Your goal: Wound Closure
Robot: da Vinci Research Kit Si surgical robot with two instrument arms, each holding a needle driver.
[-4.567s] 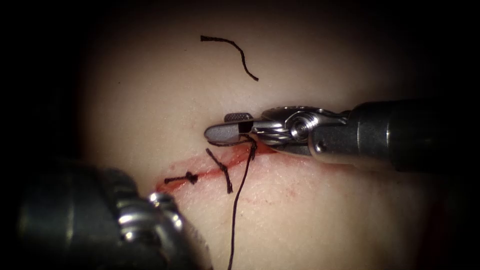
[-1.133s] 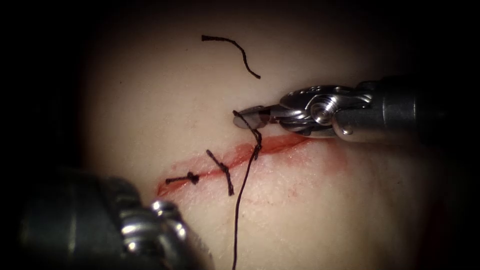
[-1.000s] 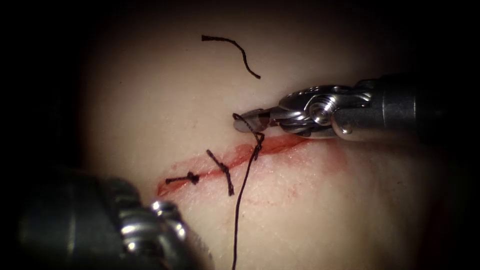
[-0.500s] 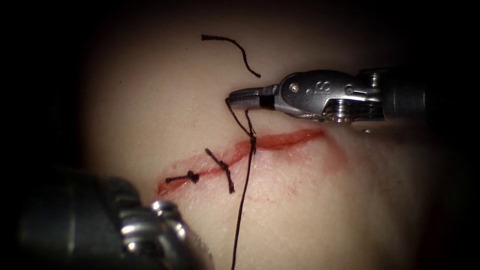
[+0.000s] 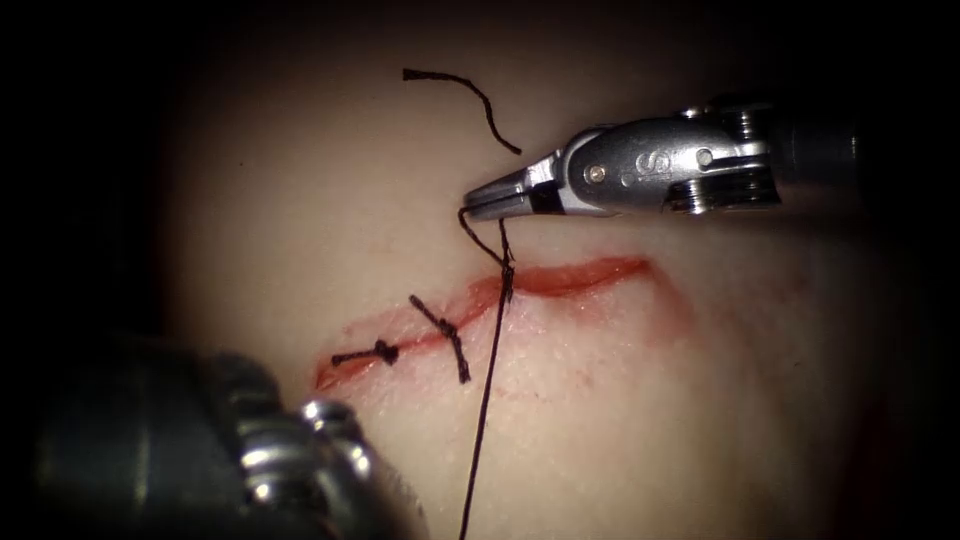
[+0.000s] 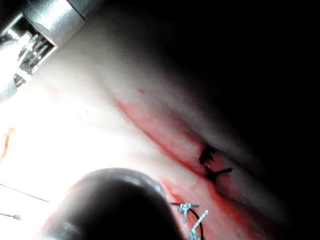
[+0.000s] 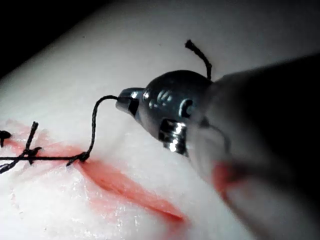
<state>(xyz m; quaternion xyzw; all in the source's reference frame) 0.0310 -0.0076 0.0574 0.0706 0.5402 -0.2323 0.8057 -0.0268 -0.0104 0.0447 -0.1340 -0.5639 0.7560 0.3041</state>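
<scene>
**Right tool hanging onto the thread end at the third stitch**

Right end effector comes in from the right, jaws closed on the short end of the thread, just on the far side of the cut. From the tips the thread makes a little loop down to a knot sitting right on the cut, then the long strand runs straight toward the near edge of the endoscope view. In the right wrist view you get the same thing: thread arcs out of the closed tip and drops to the knot at the red line.

Compared w/ ~0.5 s ago the right tool has lifted a bit and tilted, thread stays in its grip. A few sec back it was lower, nearly on the cut.

Left end effector is a big blurry shape near-left; can't tell if its jaws are open or holding anything.

Two finished stitches cross the cut further left. Loose cut end of thread lies on the far tissue, well apart. Red fluid along the open part of the cut, right of the knot. Can't make out the needle, so no idea where it is.
</scene>
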